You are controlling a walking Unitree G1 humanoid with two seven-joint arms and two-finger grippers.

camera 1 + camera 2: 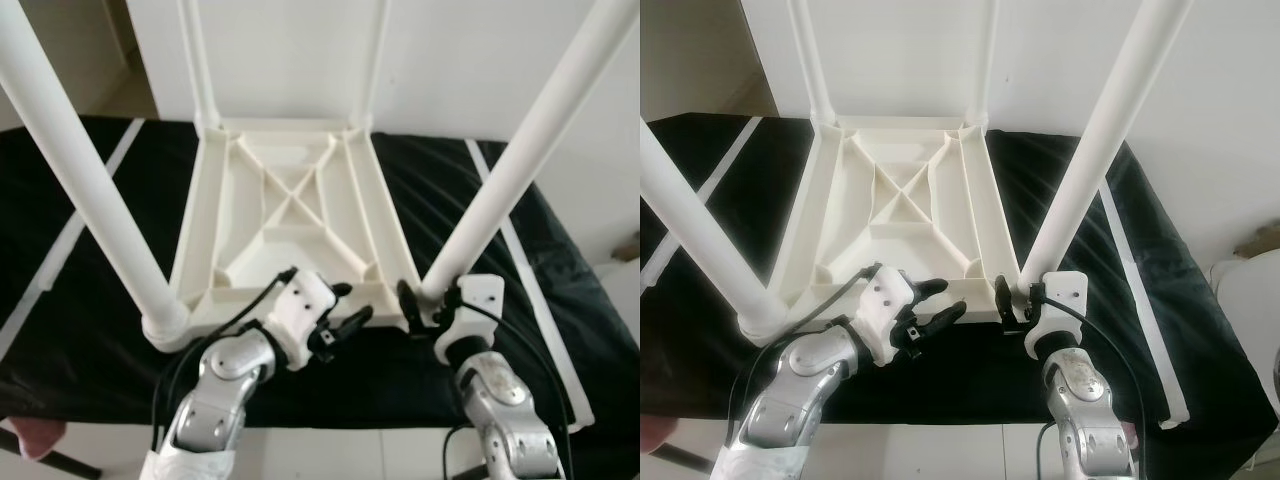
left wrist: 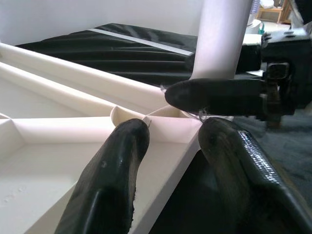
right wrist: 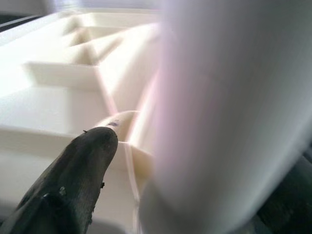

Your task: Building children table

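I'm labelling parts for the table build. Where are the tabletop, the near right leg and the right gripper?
tabletop [image 1: 290, 215], left eye view, ribbed underside centre
near right leg [image 1: 520, 160], left eye view, mid shaft
right gripper [image 1: 425, 305], left eye view, between fingertips at the leg's base

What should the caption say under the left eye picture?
Right gripper holds a white leg on the upturned table.
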